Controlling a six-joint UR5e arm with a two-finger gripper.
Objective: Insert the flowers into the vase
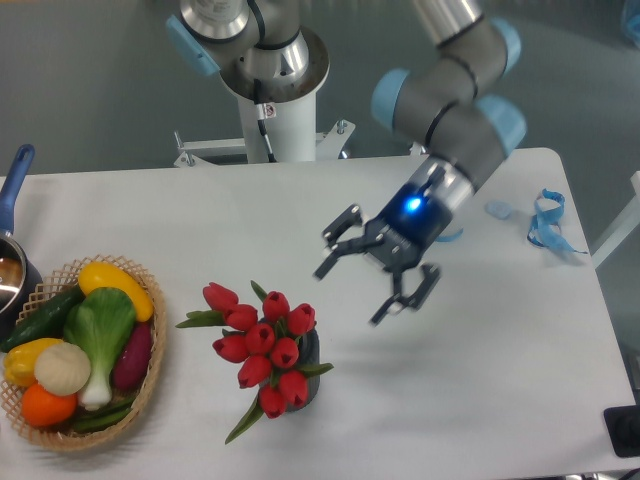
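now flowers (pixel 262 345) lower-left of hand (pixel 358 283)

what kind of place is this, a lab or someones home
Most likely a robotics lab or test bench, not a home. An industrial arm stands on a pedestal at a bare white table, its gripper open above props: flowers in a vase and a wicker basket of vegetables.

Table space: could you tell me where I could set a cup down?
Free: the wide white stretch right of the vase out to the table edge, below the open gripper, and the strip behind the flowers. Crowded: the left side, around the basket and pot.
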